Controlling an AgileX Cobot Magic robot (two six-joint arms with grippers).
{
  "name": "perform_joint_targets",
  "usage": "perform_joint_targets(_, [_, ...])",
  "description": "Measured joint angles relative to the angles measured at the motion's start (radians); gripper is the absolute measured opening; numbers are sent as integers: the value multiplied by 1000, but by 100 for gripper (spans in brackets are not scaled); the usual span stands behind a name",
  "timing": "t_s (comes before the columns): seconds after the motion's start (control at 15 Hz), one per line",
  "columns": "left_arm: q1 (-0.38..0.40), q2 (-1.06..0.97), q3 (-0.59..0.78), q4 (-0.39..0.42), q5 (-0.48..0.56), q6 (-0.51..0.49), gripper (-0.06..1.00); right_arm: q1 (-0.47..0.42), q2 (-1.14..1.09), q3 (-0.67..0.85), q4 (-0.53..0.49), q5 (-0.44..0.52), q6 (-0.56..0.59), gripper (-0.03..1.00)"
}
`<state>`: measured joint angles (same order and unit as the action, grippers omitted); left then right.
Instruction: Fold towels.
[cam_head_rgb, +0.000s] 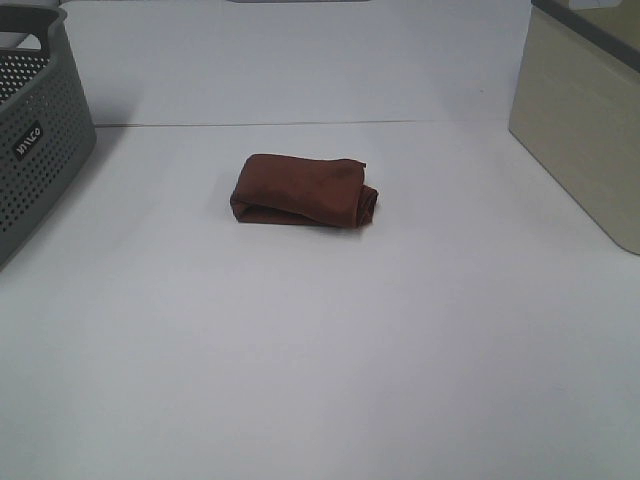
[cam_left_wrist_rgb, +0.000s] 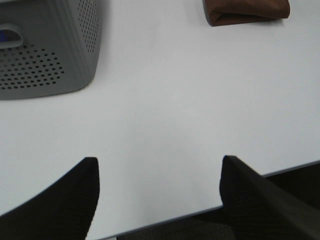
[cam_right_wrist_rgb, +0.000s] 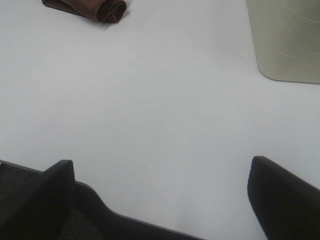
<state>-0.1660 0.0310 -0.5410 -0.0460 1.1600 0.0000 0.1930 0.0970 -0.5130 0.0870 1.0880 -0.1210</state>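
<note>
With the towel (cam_head_rgb: 304, 190) already bundled on the table (cam_head_rgb: 320, 360) well ahead of both, the left hand (cam_left_wrist_rgb: 159, 192) and right hand (cam_right_wrist_rgb: 161, 195), open and empty, should hold clear and leave it undisturbed.

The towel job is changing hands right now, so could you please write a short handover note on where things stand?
Left claw: open, empty, hovering over the near table edge, well away from the towel.
Right claw: open, empty, also back at the near edge.
Towel: lies mid-table as a compact folded bundle, one end rolled, touching neither container.
Grey perforated basket stands at far left, beige bin at far right.
Done: the towel appears folded.
Left: possibly tidying the rolled end; no other towel is visible.
</note>
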Motion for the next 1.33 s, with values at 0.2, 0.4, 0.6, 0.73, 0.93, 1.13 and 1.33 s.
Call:
perform_joint_targets(0.2, [0, -2, 39, -29, -100, 64, 66, 0, -10, 5, -12, -13, 0, 88])
perform_joint_targets(0.4, [0, -2, 41, -30, -103, 67, 66, 0, -10, 5, -12, -14, 0, 88])
perform_joint_targets(0.6, [0, -2, 41, -30, -106, 67, 66, 0, -10, 5, -11, -14, 0, 88])
perform_joint_targets(0.73, [0, -2, 41, -30, -106, 67, 66, 0, -10, 5, -11, -14, 0, 88])
perform_joint_targets(0.93, [2, -2, 41, -31, -106, 68, 66, -1, -10, 5, -11, -14, 0, 88])
perform_joint_targets(1.13, [135, -7, 41, -31, -106, 68, 66, -152, -10, 5, 4, -14, 0, 88])
perform_joint_targets(1.33, [181, -35, 42, -31, -106, 68, 66, -179, -10, 5, 7, -14, 0, 88])
